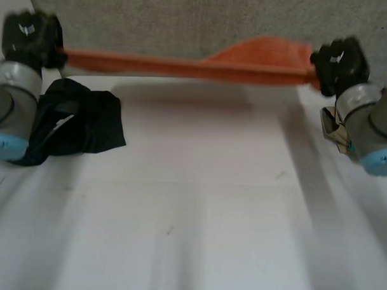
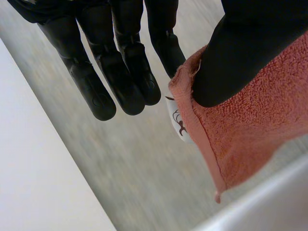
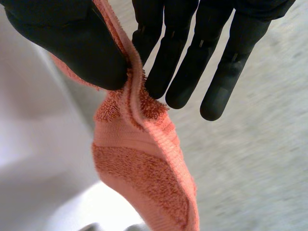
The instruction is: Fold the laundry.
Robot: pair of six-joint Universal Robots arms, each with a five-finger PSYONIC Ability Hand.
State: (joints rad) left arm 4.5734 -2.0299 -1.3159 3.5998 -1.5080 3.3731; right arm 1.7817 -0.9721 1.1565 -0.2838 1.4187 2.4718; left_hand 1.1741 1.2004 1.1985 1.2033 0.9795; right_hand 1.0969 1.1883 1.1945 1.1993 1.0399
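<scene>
A white table (image 1: 197,234) is stretching away to the grey floor lying beyond its far edge. An orange towel (image 1: 183,65) is hanging in the air over that far edge, running almost level from one hand to the other as a narrow bunched band, fuller toward its right end.

The left hand (image 1: 29,34) is holding the towel's left end and the right hand (image 1: 339,61) its right end, both raised off the table. The left arm (image 1: 10,113) and right arm (image 1: 372,132) are reaching forward along the two sides.

The head view is showing the grips only from afar; the wrist views are showing them up close. In the left wrist view the thumb (image 2: 236,53) is pressing onto a hemmed corner of the terry cloth, beside the nearest finger. The other fingers (image 2: 122,72) are pointing straight and close together, clear of the cloth. A small white label (image 2: 179,126) with dark print is peeking out at the corner's edge. In the right wrist view the thumb is pinching the hem against one straight finger, the rest lying side by side, and the towel is drooping below them.

A crumpled black cloth (image 1: 80,125) is lying on the table just beside the left arm.
</scene>
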